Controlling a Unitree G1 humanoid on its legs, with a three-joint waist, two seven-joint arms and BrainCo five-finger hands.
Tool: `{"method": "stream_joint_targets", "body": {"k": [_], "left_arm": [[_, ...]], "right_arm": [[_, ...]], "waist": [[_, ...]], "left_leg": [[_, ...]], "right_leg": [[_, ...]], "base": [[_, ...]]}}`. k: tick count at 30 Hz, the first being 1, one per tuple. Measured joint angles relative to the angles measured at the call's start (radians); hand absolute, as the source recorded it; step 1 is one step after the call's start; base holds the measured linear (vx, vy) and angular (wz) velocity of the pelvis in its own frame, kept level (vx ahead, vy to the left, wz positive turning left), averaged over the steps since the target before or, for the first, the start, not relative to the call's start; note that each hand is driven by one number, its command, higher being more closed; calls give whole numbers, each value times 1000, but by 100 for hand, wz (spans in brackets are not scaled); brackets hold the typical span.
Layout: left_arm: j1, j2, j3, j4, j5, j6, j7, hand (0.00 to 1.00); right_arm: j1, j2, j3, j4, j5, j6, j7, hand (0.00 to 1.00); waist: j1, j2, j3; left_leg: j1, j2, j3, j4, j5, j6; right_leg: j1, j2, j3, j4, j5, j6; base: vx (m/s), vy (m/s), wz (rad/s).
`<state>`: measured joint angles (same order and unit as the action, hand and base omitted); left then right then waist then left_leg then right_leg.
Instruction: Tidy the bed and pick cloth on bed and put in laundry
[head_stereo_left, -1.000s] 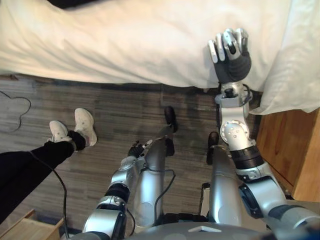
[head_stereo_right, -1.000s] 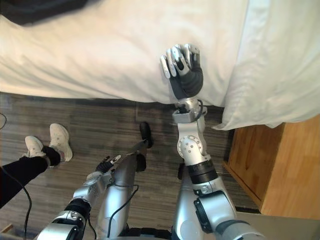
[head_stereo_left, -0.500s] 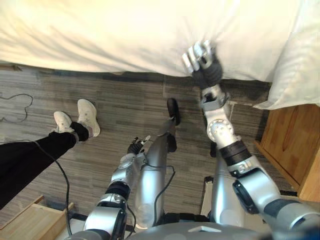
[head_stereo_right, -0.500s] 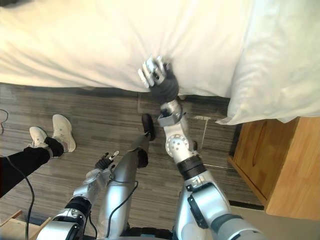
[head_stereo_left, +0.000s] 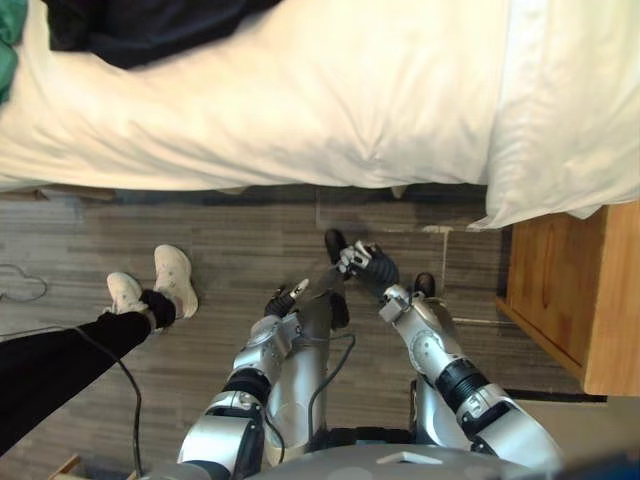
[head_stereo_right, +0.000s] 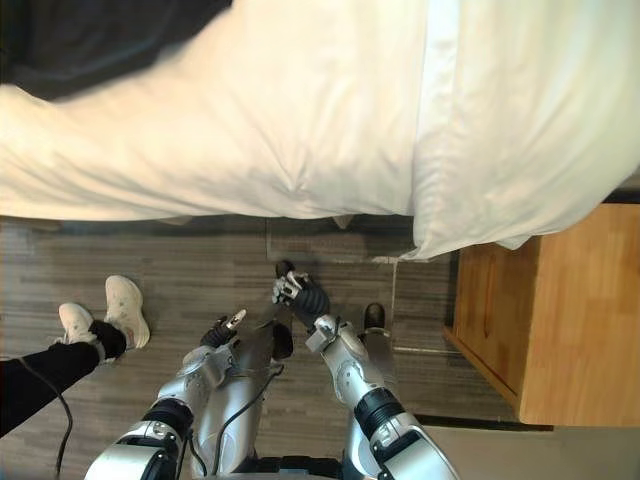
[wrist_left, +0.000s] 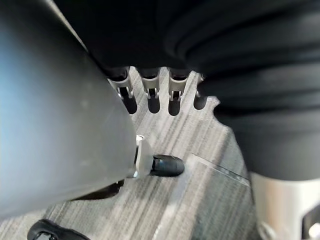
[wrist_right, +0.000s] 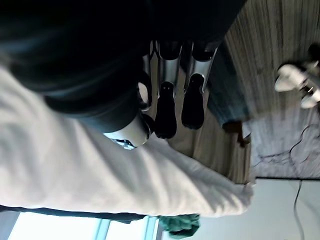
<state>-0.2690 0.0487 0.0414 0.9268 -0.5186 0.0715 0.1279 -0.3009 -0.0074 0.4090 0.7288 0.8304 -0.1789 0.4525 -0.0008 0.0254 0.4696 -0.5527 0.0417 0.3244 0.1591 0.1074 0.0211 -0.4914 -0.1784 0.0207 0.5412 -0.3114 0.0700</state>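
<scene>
A white duvet (head_stereo_left: 300, 100) covers the bed across the far side. A black cloth (head_stereo_left: 150, 25) lies on it at the far left, with a bit of green cloth (head_stereo_left: 8, 40) beside it at the bed's corner. My right hand (head_stereo_left: 365, 266) hangs low over the floor, short of the bed's edge, fingers (wrist_right: 165, 107) relaxed and holding nothing. My left hand (head_stereo_left: 285, 300) hangs beside it, lower and to the left, its fingers (wrist_left: 150, 95) straight over the floorboards. The green cloth (wrist_right: 180, 225) also shows past the duvet (wrist_right: 75, 175) in the right wrist view.
A white pillow (head_stereo_left: 570, 110) overhangs the bed at the right. A wooden nightstand (head_stereo_left: 590, 300) stands on the right, next to the bed. A person's leg in black with white shoes (head_stereo_left: 150, 290) is on the grey plank floor at the left.
My right hand has come off the duvet's edge and dropped low near the floor. The camera has shifted, so the black and green cloths now show.
</scene>
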Motion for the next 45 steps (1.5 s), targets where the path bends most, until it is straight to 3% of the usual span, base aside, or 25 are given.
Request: {"method": "stream_joint_targets", "body": {"k": [4, 9, 13, 17, 19, 20, 23, 24, 28, 29, 30, 31, 32, 34, 35, 36, 37, 38, 39, 40, 41, 42, 44, 45], "left_arm": [[67, -1, 2, 0, 41, 0, -14, 0], [141, -16, -1, 5, 86, 6, -61, 0], [150, -25, -2, 30, 103, 21, -78, 0], [154, -21, 1, 28, 103, 25, -43, 0], [154, -15, 10, 12, 73, 24, -2, 0], [153, -10, 14, -19, 56, 23, 27, 0], [146, 1, 47, -67, 58, 18, 76, 0], [146, 14, 74, -62, 61, 24, 101, 0], [157, 33, 150, -38, 61, 35, 152, 0], [174, 43, 184, -38, 63, 34, 157, 0], [183, 47, 209, -38, 71, 34, 156, 0], [200, 47, 267, -43, 67, 29, 151, 0], [212, 48, 287, -40, 80, 26, 147, 0], [230, 49, 304, -40, 81, 21, 139, 0], [239, 48, 318, -38, 82, 19, 137, 0], [241, 46, 318, -23, 106, 20, 137, 0], [240, 40, 318, -5, 118, 21, 137, 0], [243, 12, 320, 28, 121, 31, 142, 0], [223, 23, 335, 43, 122, 40, 144, 0], [222, 32, 335, 42, 125, 41, 147, 0], [246, 45, 347, 46, 137, 46, 163, 0], [280, 50, 359, 45, 144, 49, 168, 0], [302, 53, 339, 46, 161, 56, 152, 0], [298, 53, 310, 46, 177, 64, 139, 0]], "right_arm": [[126, 2, -29, 94, -138, 27, -65, 0], [253, -1, -205, 190, -345, 30, -159, 0], [284, 3, -283, 202, -459, 34, -222, 0], [281, 7, -326, 213, -555, 84, -286, 0], [268, 2, -332, 223, -631, 106, -324, 0], [257, -7, -334, 229, -647, 120, -343, 0], [254, -39, -367, 184, -628, 131, -365, 0], [254, -42, -400, 169, -607, 132, -380, 0], [254, -52, -446, 165, -566, 129, -383, 0], [254, -50, -459, 175, -563, 129, -382, 0], [255, -48, -471, 177, -561, 128, -380, 0], [262, -50, -501, 184, -562, 126, -377, 0], [272, -62, -520, 185, -563, 118, -376, 0], [277, -76, -525, 185, -560, 112, -377, 0], [279, -74, -541, 186, -559, 111, -378, 0], [281, -75, -572, 189, -560, 112, -378, 0], [288, -77, -590, 190, -561, 113, -378, 0], [318, -82, -630, 185, -576, 106, -377, 0], [337, -36, -709, 210, -601, 82, -385, 0], [340, -20, -724, 211, -606, 74, -393, 0], [342, -3, -762, 235, -623, 65, -395, 0], [346, -3, -754, 274, -647, 61, -378, 0], [354, -4, -697, 290, -684, 44, -335, 0], [354, -6, -678, 289, -690, 35, -325, 0]], "waist": [[15, -41, -72], [17, -97, -165], [17, -116, -196], [20, -116, -195], [20, -113, -192], [17, -101, -177], [12, -57, -144], [-4, -62, -128], [8, -86, -101], [13, -105, -93], [17, -117, -86], [21, -118, -88], [16, -118, -88], [15, -108, -91], [17, -105, -93], [18, -99, -96], [17, -88, -103], [16, -50, -124], [15, -74, -128], [21, -89, -131], [21, -100, -151], [20, -102, -172], [9, -111, -200], [5, -110, -201]], "left_leg": [[119, 7, 22, -15, -31, 3], [271, -9, 55, -125, -18, 4], [331, -28, 55, -179, -13, 10], [348, -32, 56, -166, -26, 19], [303, -19, 61, -65, -78, 13], [250, 20, 61, 75, -141, 17], [130, 125, 78, 342, -240, 42], [111, 124, 80, 362, -253, 46], [118, 103, 89, 309, -241, 39], [122, 112, 119, 321, -274, -16], [110, 140, 128, 376, -300, 28], [106, 218, 97, 462, -306, 24], [123, 302, 37, 435, -287, -10], [171, 401, -32, 340, -235, -62], [214, 457, -70, 271, -189, -77], [258, 477, -81, 227, -137, -95], [279, 476, -81, 202, -110, -111], [329, 467, -74, 165, -52, -152], [345, 420, -24, 206, -146, -276], [345, 408, -11, 214, -146, -274], [377, 400, 37, 203, -175, -274], [424, 390, 85, 165, -169, -264], [503, 351, 131, 55, -133, -229], [518, 333, 139, 21, -117, -213]], "right_leg": [[140, 5, 0, -77, 18, 4], [284, 5, -2, -197, 52, 15], [346, -4, -24, -233, 52, 14], [374, -9, -34, -246, 49, 9], [363, -10, -36, -231, 42, 4], [350, -3, -40, -190, 34, 10], [284, -1, -130, -47, -5, 28], [249, -27, -158, 17, -33, 25], [216, -61, -184, 56, -66, 2], [210, -80, -171, 53, -63, -8], [208, -88, -166, 55, -61, -12], [209, -97, -144, 59, -59, -9], [214, -106, -130, 62, -56, -4], [213, -108, -90, 71, -52, 6], [217, -123, -61, 72, -47, 41], [224, -146, -35, 58, -35, 80], [232, -158, -29, 35, -22, 104], [264, -169, -30, -35, 12, 158], [296, -233, -39, -95, 89, 156], [295, -249, -48, -104, 115, 146], [321, -264, -133, -180, 253, 90], [345, -245, -218, -210, 284, 113], [381, -146, -335, -170, 207, 149], [390, -117, -367, -164, 167, 136]], "base": [[54, 18, -18], [84, 23, -13], [92, 1, 11], [91, -21, 4], [114, -44, -10], [75, -46, -20], [-5, -38, -24], [-18, 5, 8], [-40, -44, 11], [-40, -67, -7], [-27, -84, -18], [12, -36, -20], [27, 7, -23], [64, 197, -33], [108, 469, -51], [94, 420, -43], [132, 629, -40], [125, 713, -19], [125, 713, -15], [43, 612, -21], [37, 489, -52], [82, 634, -64], [96, 316, -33], [65, 204, 3]]}}
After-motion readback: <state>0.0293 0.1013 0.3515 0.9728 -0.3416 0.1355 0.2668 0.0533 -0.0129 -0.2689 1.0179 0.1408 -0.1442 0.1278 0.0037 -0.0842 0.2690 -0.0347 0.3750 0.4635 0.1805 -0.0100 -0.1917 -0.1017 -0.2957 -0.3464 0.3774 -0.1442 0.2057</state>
